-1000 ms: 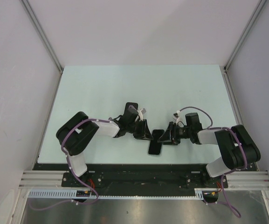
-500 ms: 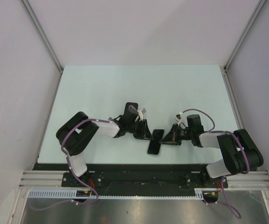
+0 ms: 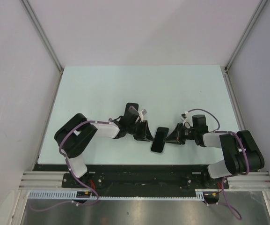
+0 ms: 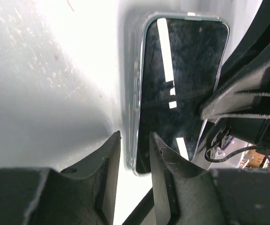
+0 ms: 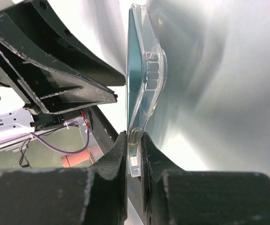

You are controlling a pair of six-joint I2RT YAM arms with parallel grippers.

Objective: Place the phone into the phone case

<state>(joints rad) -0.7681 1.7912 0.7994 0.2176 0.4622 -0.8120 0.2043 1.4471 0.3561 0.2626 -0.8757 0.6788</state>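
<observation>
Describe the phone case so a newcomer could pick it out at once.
On the pale green table, look near the front edge, between the left gripper and right gripper. The right one pinches the thin transparent plastic phone case, which frames a glossy black slab phone. Its see-through rim sets it apart from the all-black phone and fingers.

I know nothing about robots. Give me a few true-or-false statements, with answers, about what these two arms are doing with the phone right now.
1. The right hand pinches an edge of the clear phone case. True.
2. The phone has a white screen. False: it is black and glossy.
3. The left hand and the right hand flank the phone, one on each side. True.
4. The phone is at the far edge of the table. False: it is near the front edge, between the arms.
</observation>
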